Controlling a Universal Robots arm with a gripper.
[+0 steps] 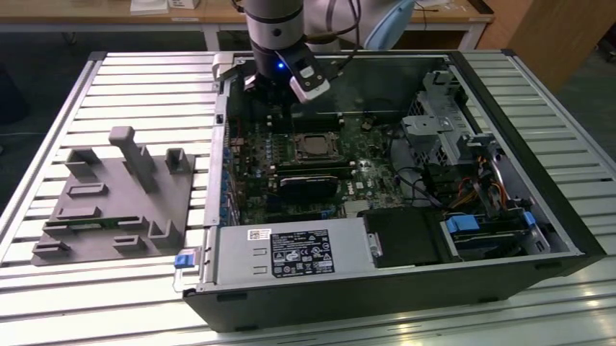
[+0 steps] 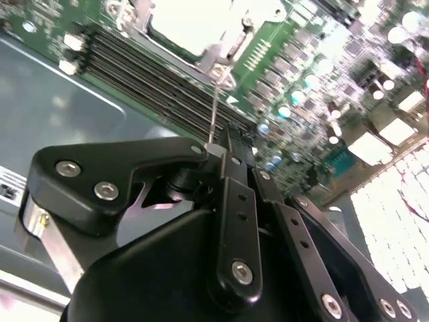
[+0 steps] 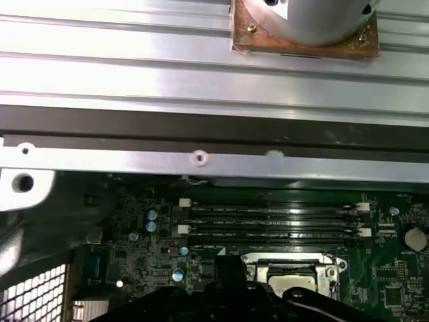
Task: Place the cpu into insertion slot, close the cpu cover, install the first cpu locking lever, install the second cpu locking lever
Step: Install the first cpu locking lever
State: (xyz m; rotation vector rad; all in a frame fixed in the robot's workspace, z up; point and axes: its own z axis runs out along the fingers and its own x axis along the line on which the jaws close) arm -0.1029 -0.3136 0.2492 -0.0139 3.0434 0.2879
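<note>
End effector closed, tip touching a thin locking lever (wire-like); cpu just beyond.

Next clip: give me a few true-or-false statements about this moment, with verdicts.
1. The cpu sits in the slot. True.
2. The case stands upright and closed. False: it lies on its side, open.
3. A grey fixture lies on the table, at the exterior view's left of the case. True.
4. The end effector is over the fixture. False: it is inside the case, near the slot.
5. In the second wrist view, a thin lever runs from the slot to the end effector. True.
</note>
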